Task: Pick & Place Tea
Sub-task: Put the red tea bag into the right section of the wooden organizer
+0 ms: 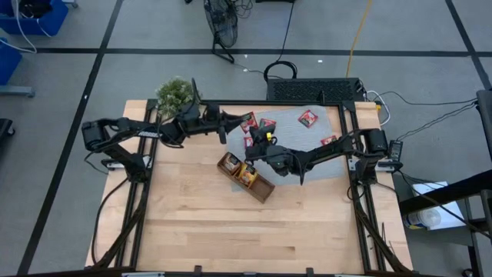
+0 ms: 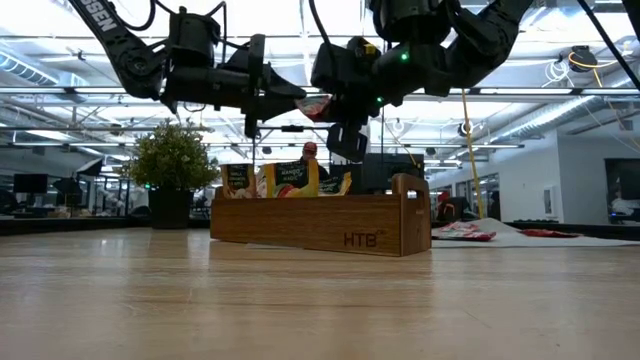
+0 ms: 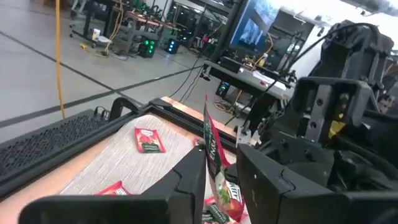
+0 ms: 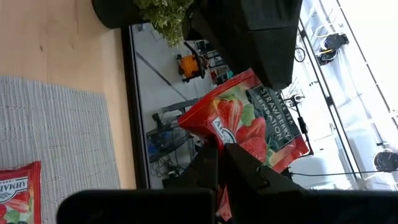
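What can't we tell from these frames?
- High view: whether the red sachet is pinched by both grippers; the arms overlap there.
- Right wrist view: right gripper meets the sachet's edge; the actual contact is hidden behind its own fingers.
- Low view: tray compartments hidden by its front wall.
- High view: sachet labels too small.

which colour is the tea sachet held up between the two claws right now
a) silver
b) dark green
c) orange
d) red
d) The sachet pinched in the air is red with strawberries on it, gripped by the right claw above the table.
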`<action>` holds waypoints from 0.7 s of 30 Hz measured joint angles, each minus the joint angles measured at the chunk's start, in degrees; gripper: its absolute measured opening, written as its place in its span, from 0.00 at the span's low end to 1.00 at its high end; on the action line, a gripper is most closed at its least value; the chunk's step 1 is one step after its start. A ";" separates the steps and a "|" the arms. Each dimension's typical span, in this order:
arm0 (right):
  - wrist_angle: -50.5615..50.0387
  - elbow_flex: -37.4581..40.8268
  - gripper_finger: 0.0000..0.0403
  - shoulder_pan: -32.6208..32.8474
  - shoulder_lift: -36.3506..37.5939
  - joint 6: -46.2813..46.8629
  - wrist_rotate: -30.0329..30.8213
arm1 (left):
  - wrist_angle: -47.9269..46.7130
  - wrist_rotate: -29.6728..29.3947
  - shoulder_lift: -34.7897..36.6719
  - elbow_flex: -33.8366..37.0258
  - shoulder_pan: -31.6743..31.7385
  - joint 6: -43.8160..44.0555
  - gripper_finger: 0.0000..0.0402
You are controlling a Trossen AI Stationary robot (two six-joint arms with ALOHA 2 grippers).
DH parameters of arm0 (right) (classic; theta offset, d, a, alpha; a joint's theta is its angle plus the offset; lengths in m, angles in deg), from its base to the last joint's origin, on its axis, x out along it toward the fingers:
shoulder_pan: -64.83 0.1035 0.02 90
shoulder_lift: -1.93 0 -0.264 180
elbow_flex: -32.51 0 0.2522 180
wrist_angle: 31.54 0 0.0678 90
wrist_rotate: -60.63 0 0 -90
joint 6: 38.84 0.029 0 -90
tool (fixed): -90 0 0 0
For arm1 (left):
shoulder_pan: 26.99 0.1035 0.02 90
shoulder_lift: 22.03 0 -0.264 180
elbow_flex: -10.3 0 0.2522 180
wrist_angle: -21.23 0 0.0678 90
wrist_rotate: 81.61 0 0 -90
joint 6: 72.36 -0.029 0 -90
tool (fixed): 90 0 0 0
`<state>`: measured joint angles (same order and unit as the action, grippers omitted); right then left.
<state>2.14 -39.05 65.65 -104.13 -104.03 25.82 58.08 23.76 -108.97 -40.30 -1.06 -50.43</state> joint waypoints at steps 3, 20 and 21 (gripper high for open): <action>0.78 0.00 0.01 0.00 0.00 0.30 -0.03 | -0.01 0.01 0.00 0.00 -0.36 -1.90 0.16; -13.75 0.15 0.15 4.76 0.98 41.93 6.07 | -1.14 29.24 5.31 -0.02 3.08 -30.94 0.00; -14.16 0.56 0.15 4.83 1.98 41.42 8.90 | -1.62 35.61 5.28 -0.02 2.56 -32.09 0.00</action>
<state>-12.02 -38.49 70.48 -102.16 -62.61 34.72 56.46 59.36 -103.69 -40.32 1.50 -82.52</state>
